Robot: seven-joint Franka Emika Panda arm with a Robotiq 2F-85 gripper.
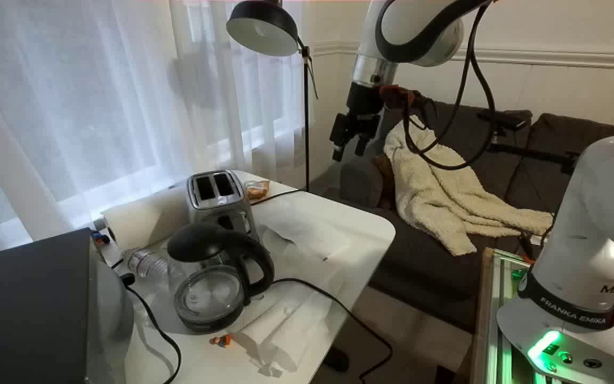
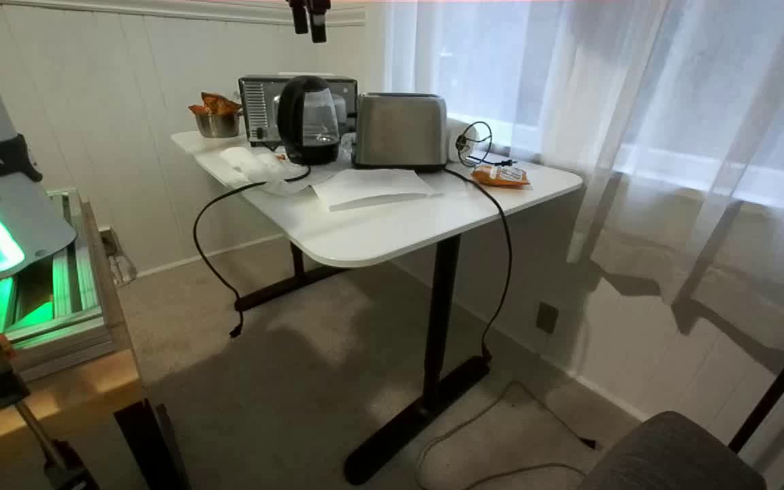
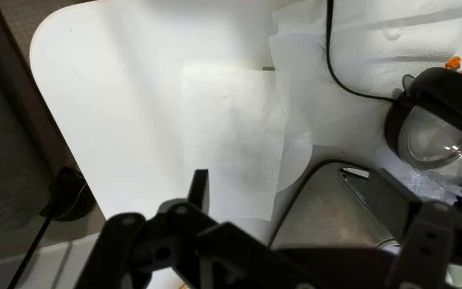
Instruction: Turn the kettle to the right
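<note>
The kettle stands upright on the white table and shows in all views, with clear glass [image 1: 212, 298], dark lid and base, and black handle. Its handle side faces the robot base: rightward in an exterior view, leftward in an exterior view where the kettle [image 2: 320, 119] sits beside the toaster. In the wrist view the kettle [image 3: 435, 136] is at the right edge, partly cut off. My gripper [image 1: 349, 152] is open and empty, high above the table and apart from the kettle. Its tips show at the top edge in an exterior view [image 2: 309, 30], and spread wide in the wrist view [image 3: 295, 178].
The silver toaster [image 2: 402, 129] stands beside the kettle. A paper towel roll [image 1: 147, 221], a plastic bottle [image 1: 150, 264] and a dark boxy oven [image 1: 24, 309] are close by. Paper sheets [image 3: 235, 136] and a black cord [image 1: 339, 301] lie on the table [image 2: 365, 245]. A lamp [image 1: 261, 29] stands behind.
</note>
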